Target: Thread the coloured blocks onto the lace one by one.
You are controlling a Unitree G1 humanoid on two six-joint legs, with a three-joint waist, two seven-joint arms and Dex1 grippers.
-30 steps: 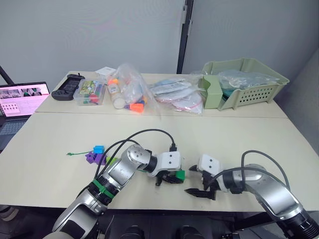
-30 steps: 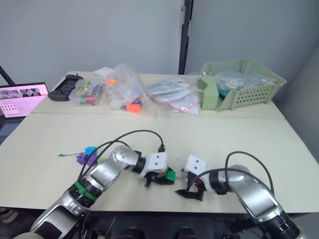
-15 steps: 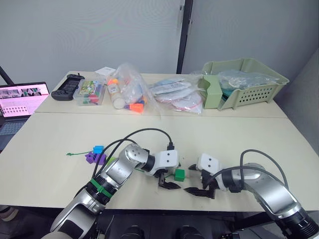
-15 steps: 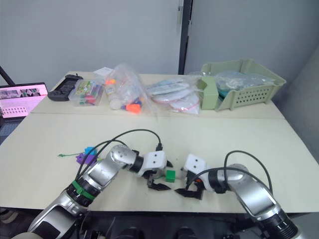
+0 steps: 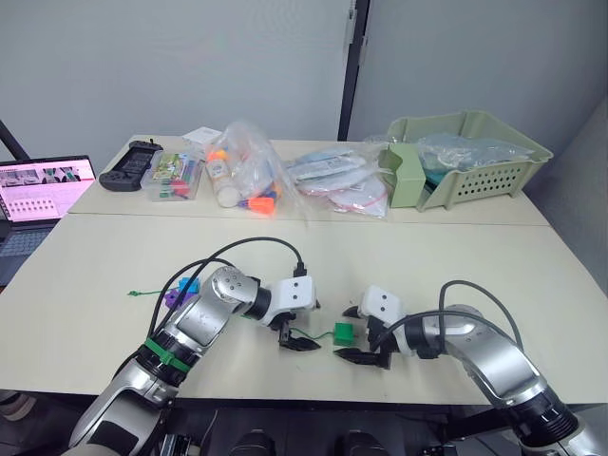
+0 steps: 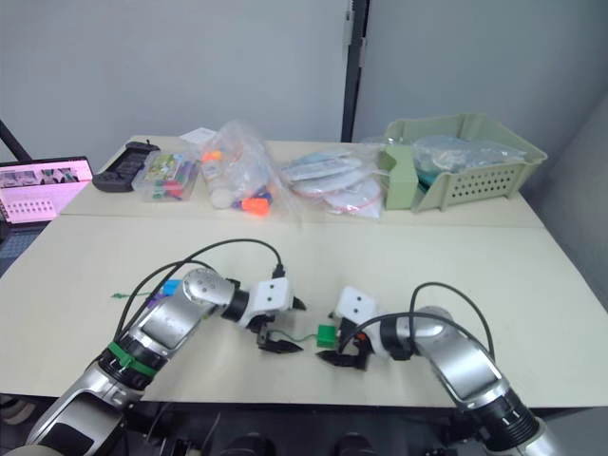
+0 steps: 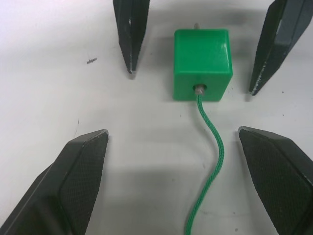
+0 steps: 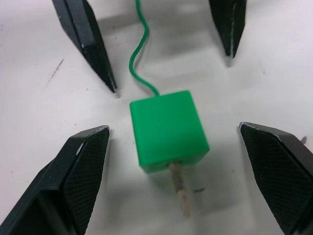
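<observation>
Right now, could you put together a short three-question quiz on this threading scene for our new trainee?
1. True or false: the lace passes through the green block, with its pale tip sticking out the far side.
2. Which gripper is gripping the green block: (a) the left gripper, (b) the right gripper, (c) neither?
3. Fill in: the green block rests on the ____.

Key: 1 true. 2 (c): both grippers are open, with the block lying free on the table between them. 3 table.
</observation>
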